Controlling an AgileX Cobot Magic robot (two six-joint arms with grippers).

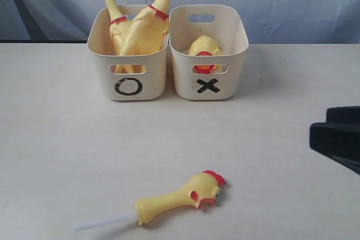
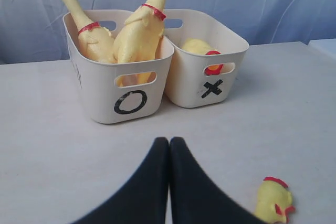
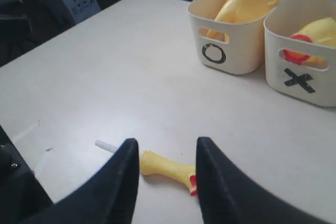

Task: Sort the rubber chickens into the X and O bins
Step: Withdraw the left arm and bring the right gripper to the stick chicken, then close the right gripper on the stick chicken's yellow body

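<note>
Over the table (image 1: 56, 139), right gripper (image 3: 167, 143) gapes toward the chicken head (image 3: 163, 165); left gripper (image 2: 169, 143) together.

- The O bin (image 1: 101, 77), a cream tub at far left, holds two long yellow chickens (image 1: 143, 29), necks splayed above the rim.
- The X bin (image 1: 236, 77), just beside it on the right, holds the round headless body (image 1: 203, 46).
- The head-and-neck chicken (image 1: 180, 195) lies near, centre, with its white stick pointing left.

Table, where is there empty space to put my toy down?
Bare table lies left of the O bin, right of the X bin, and in the wide strip between the bins and the chicken head. Crowded: the O bin, stuffed with two chickens.
</note>
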